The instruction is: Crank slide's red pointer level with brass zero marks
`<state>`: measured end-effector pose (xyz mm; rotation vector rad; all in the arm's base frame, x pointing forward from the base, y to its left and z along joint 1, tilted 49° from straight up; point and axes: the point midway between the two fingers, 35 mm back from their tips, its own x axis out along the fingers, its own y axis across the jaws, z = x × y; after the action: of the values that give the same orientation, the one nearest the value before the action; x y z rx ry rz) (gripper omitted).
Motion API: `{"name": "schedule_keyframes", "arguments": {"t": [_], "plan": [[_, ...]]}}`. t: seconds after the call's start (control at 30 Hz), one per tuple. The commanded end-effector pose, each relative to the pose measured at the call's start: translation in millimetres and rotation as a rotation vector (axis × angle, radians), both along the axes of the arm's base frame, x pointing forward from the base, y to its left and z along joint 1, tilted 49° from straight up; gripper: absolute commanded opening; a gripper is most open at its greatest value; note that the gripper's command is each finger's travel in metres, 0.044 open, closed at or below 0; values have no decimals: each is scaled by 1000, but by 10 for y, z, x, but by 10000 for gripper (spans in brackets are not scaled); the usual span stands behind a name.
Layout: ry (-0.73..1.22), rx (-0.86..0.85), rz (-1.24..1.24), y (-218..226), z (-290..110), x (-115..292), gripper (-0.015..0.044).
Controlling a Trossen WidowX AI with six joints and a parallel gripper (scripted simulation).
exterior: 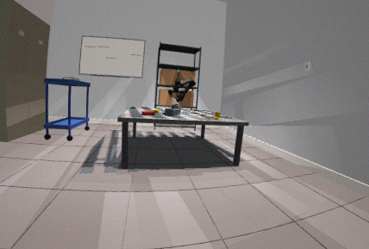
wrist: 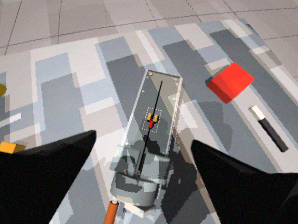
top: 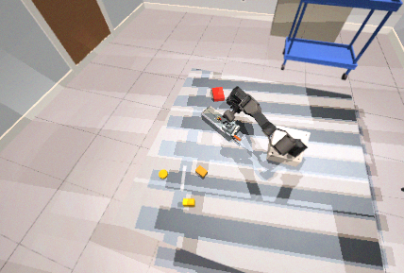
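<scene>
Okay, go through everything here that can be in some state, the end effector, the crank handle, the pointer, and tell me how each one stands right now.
End effector: open wide, holding nothing, above the machine.
Crank handle: orange, untouched, at the machine's near end.
Red pointer: on the slide, close beside the brass marks; exact alignment too fine to tell.
Machine: lying flat on the striped table top.

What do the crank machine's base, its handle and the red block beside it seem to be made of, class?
Crank machine base: pale grey, faintly see-through with a dull sheen, so likely brushed metal or frosted plastic.
Handle: matt orange-brown, possibly wood or plastic.
Red block: evenly coloured, flat faces, no gloss; looks like painted wood or plastic.
</scene>
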<state>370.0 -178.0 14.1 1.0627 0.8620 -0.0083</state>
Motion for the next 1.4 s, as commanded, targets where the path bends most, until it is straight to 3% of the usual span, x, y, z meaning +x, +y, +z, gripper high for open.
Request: {"name": "schedule_keyframes", "arguments": {"t": [0.0, 0.3, 0.93, 1.2, 1.37], "plan": [[-8, 13, 16, -13, -74, 24, 440], [-28, 28, 30, 374, -557, 150, 440], [-28, 27, 31, 364, -549, 149, 440], [-29, 23, 34, -46, -179, 75, 440], [-19, 17, 26, -33, -98, 43, 440]]}}
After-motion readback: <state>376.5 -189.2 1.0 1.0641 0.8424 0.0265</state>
